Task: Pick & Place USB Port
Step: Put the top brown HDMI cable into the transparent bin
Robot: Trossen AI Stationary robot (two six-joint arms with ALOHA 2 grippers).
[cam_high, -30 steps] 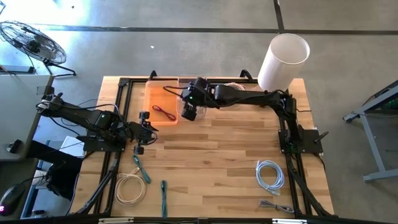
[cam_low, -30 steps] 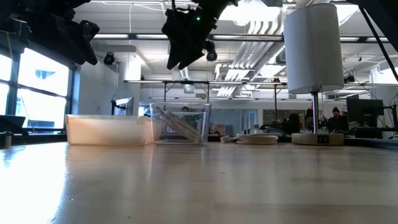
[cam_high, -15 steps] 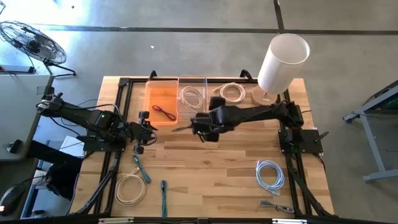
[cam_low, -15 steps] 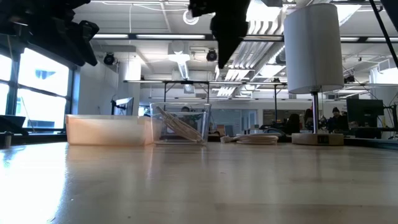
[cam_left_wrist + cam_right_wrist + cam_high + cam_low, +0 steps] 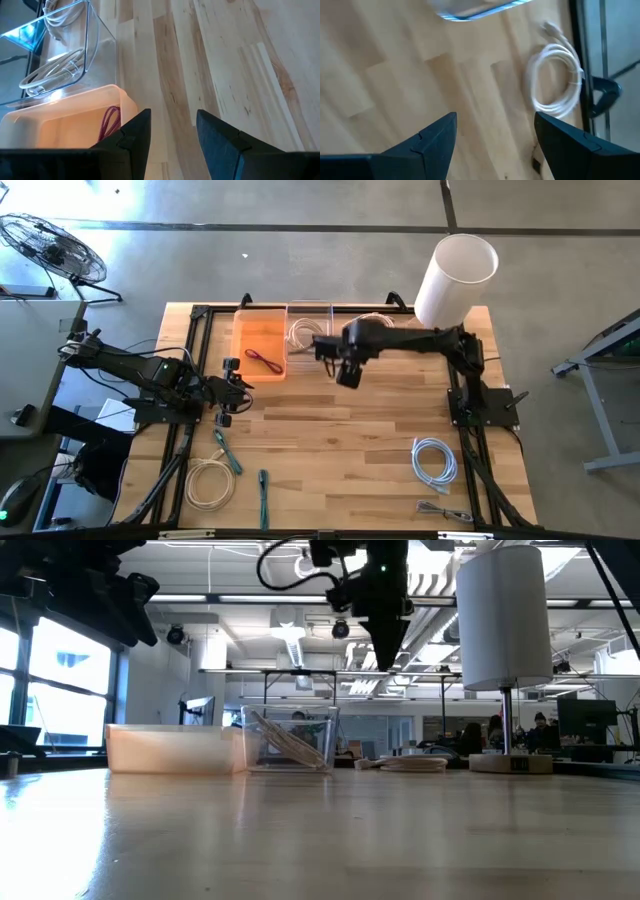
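Several coiled cables lie about; I cannot make out a USB port among them. A red cable [image 5: 262, 360] lies in the orange bin [image 5: 260, 335], and a white coil [image 5: 305, 335] in the clear bin [image 5: 322, 315] beside it. Another white coil [image 5: 555, 82] rests on the wood at the far side. My right gripper [image 5: 348, 373] hangs open above the table just right of the clear bin, pointing steeply down, with nothing between its fingers [image 5: 437, 135]. My left gripper [image 5: 238, 387] waits open at the table's left, facing the orange bin [image 5: 60, 120].
A tall white cylinder [image 5: 455, 275] stands on a base at the far right corner. A light blue cable coil [image 5: 435, 458] lies at the near right, a beige coil [image 5: 208, 480] and two teal cables [image 5: 228, 452] at the near left. Bare wood spans the middle.
My right gripper has swung away from above the two bins toward the table's near and right side, then drawn back a little toward the far edge. It has tipped from a shallow slant to pointing steeply down. Its fingers stay open.
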